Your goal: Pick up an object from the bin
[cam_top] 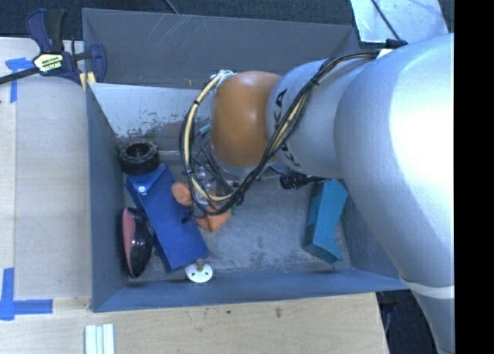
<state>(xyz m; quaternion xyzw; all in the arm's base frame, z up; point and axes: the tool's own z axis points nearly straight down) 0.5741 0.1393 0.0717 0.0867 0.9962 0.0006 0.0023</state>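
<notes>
My gripper (202,198) is low in the middle of the bin, mostly hidden under the arm's wrist and cables. Right beneath it lies a small orange thing, showing as one lump (181,193) to the gripper's left and another bit (216,221) just below it. Whether the gripper touches it I cannot tell. A dark blue flat bottle-like thing (168,221) with a black round cap (139,157) lies slanted just left of the gripper.
A teal block (326,217) leans near the bin's right wall. A pink and black rounded thing (133,241) lies in the front left corner. A small white knob (199,272) sits by the front wall. The arm covers the bin's back right.
</notes>
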